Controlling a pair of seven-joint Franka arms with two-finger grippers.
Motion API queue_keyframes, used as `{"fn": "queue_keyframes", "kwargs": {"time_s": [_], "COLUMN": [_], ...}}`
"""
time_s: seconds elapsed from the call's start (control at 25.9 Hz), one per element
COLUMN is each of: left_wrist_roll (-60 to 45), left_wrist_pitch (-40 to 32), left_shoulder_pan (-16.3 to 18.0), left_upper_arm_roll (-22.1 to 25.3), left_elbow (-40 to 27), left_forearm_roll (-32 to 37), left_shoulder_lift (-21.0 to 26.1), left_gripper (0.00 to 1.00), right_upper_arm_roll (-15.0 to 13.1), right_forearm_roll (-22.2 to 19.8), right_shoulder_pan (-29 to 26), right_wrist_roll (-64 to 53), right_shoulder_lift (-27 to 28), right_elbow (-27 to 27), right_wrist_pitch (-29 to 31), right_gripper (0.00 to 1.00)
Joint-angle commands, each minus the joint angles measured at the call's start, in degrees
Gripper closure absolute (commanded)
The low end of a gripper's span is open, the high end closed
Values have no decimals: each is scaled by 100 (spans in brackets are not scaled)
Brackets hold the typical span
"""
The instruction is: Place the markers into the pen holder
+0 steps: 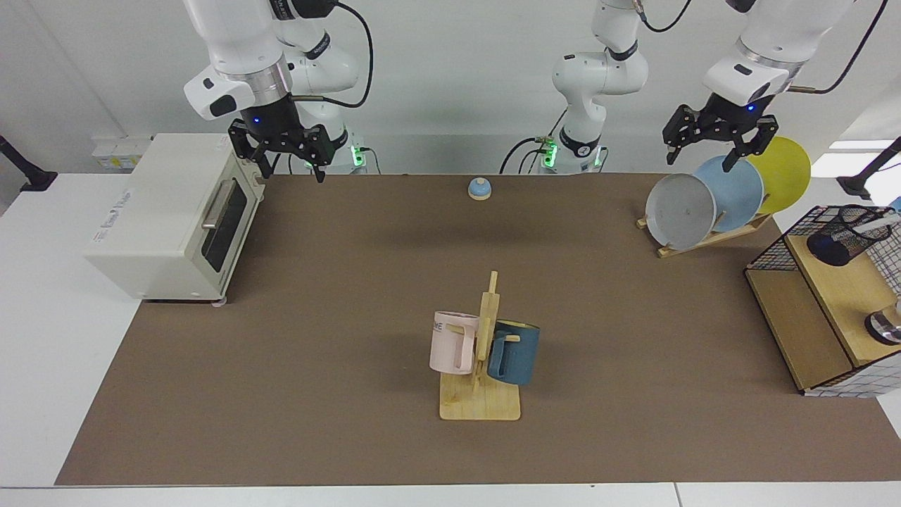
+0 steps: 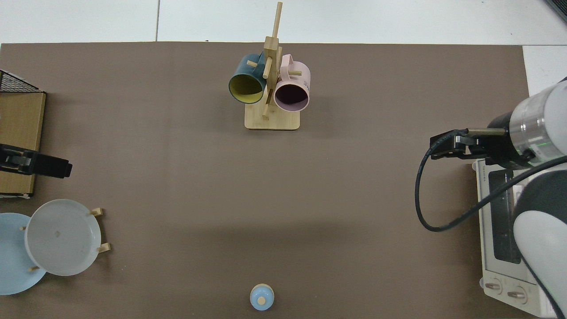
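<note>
Facing the robots from across the table: right gripper (image 1: 290, 163), jaws apart and empty, hangs above the back corner of a white toaster oven (image 1: 172, 218). Left gripper (image 1: 702, 152), jaws apart and empty, hangs over a wooden rack holding a grey plate (image 1: 679, 210), a blue plate (image 1: 732, 190) and a yellow plate (image 1: 783, 172). Pen holder (image 1: 845, 234), black mesh, lies tilted on the wooden upper level of a wire-grid shelf (image 1: 809, 331) at the view's right edge; marker (image 1: 881, 222), a white barrel, pokes from its mouth. Mug tree (image 1: 482, 366) stands mid-table with a pink mug (image 1: 452, 342) and a dark blue mug (image 1: 514, 352). Small blue bell (image 1: 479, 188) sits at the far edge.

Top view: left gripper (image 2: 44, 165) shows at the view's left border, beside the shelf; right gripper (image 2: 445, 146) reaches beside the oven. Jaw state of either cannot be told from above. Pen holder and marker fall outside this view.
</note>
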Motion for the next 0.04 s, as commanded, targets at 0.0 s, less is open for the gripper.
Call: {"fn": "queue_keyframes", "kwargs": {"time_s": [0.0], "left_wrist_roll": [-72], "left_wrist_pitch": [66], "left_shoulder_pan": [14], "left_upper_arm_roll": [-4], "left_elbow": [7], "left_forearm_roll": [-66], "left_shoulder_lift": [-28], "left_gripper": [0], "right_upper_arm_roll": [68], "right_forearm_roll": [33], "right_shoulder_pan": [-106], "right_wrist_roll": [68], "right_shoulder_lift": [-68], "right_elbow": [-71], "right_wrist_pitch": [2], "right_gripper": [0]}}
